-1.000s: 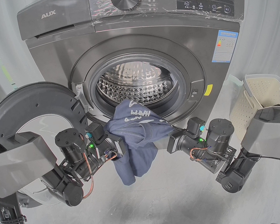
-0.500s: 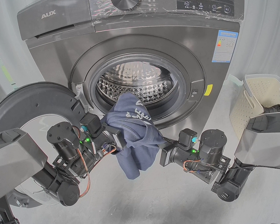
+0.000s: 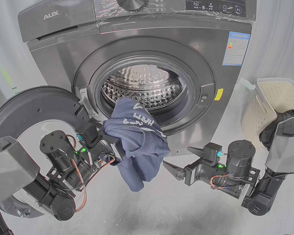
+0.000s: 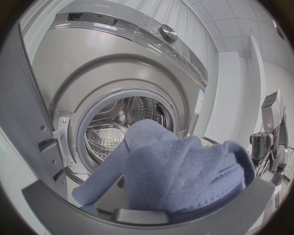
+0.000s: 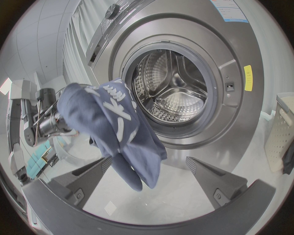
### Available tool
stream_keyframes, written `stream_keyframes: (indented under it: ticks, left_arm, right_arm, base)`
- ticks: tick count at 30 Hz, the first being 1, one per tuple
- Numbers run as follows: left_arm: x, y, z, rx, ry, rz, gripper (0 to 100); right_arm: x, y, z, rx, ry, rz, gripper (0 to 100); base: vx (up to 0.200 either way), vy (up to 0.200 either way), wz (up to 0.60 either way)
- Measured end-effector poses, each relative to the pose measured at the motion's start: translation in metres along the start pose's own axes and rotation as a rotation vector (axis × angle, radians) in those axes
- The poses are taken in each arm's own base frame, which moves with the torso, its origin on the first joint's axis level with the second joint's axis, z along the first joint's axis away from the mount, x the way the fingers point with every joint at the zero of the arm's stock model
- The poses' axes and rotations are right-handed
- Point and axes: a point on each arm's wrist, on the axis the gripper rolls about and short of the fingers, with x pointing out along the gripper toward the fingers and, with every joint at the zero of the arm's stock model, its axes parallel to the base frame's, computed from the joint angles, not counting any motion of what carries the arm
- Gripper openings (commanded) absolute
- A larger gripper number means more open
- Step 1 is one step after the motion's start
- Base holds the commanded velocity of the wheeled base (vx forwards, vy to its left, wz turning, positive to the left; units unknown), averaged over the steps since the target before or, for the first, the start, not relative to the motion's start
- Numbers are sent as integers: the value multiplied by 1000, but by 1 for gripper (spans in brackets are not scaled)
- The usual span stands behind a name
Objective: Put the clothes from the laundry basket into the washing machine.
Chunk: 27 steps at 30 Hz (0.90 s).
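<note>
Gripping the navy shirt (image 3: 137,138) in the left claw (image 3: 118,145) at the mouth of the washing machine (image 3: 195,47) for feeding into the drum (image 3: 140,85), holding the right claw (image 3: 177,156) open and clear.

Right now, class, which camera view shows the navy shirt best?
The right wrist view: the navy shirt hangs whole, white lettering showing, before the washing machine. The head view shows it smaller, partly folded; the left wrist view just bunched cloth close up.
</note>
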Motion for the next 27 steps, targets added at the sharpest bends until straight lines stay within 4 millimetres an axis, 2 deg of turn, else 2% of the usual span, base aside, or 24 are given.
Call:
stream_keyframes:
  ticks: [6, 12, 16, 27]
  left_arm:
    - [-7, 4, 5, 3, -1, 20, 0]
    - [-13, -1, -3, 4, 42, 10, 0]
    - [-14, -7, -5, -2, 52, -8, 0]
    - [-11, -16, -11, -3, 68, -34, 0]
  right_arm:
    - [-16, -27, 3, -21, 27, -56, 100]
    - [-25, -45, 2, -24, 49, -103, 100]
    - [-26, -47, 3, -25, 49, -109, 100]
    - [-27, -44, 4, -28, 49, -91, 100]
  base:
    - [0, 0, 0]
    - [0, 0, 0]
    - [0, 0, 0]
    - [200, 0, 0]
